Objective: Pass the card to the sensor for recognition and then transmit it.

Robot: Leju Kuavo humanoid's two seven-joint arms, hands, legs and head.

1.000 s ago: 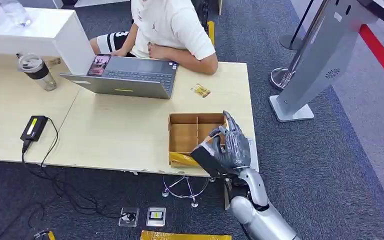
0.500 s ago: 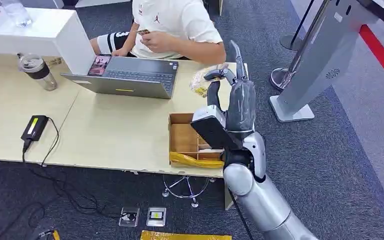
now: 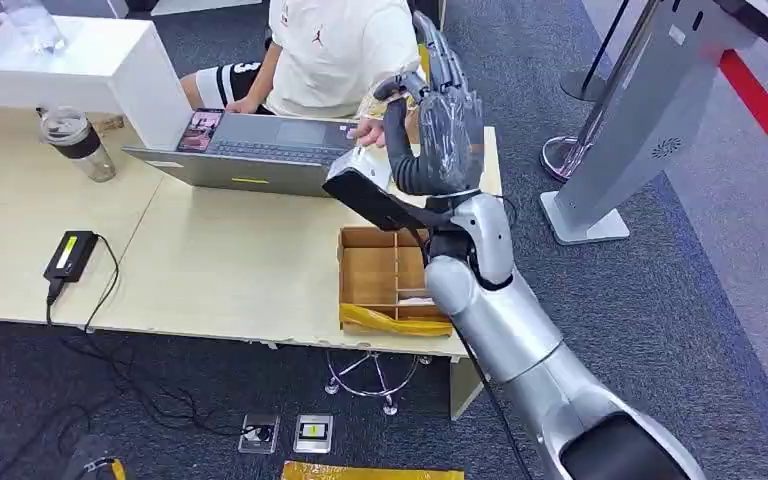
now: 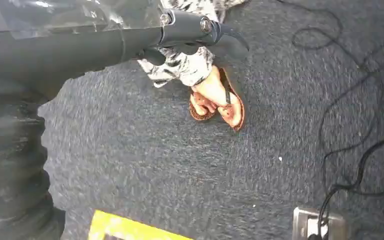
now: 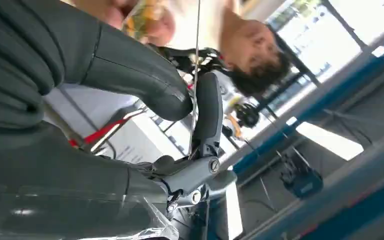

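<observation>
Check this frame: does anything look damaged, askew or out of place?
The cardboard box sits at the front edge of the table, its front wall wrapped in wrinkled yellow tape, like a patch. Nothing else stands out.

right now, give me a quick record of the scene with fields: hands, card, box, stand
right hand: up above the beige table's far edge, in front of the seated person in a white t-shirt
card: thin card, seen edge-on, pinched between thumb and a finger of the right hand
left hand: hanging over grey carpet, holding nothing
box: brown divided cardboard box at the table's near edge, below the right hand
stand: silver-grey slanted stand on the floor, right of the table
</observation>
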